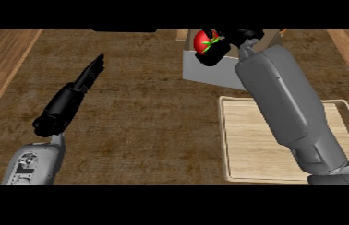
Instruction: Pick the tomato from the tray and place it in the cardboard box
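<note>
Red and smooth, the tomato sat clasped in the right hand above the far cardboard box, likely light, soft and bruisable, best cupped around its middle.

One head view looks steeply down at the wooden counter, close, forearms entering from the near edge.

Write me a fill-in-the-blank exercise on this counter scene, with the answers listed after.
1. The right hand holds a red ____.
2. The tomato is above the cardboard ____.
3. The wooden tray lies under the robot's ____ forearm.
4. The left hand has its fingers ____ and holds nothing.

Answers: tomato; box; right; straight
</note>
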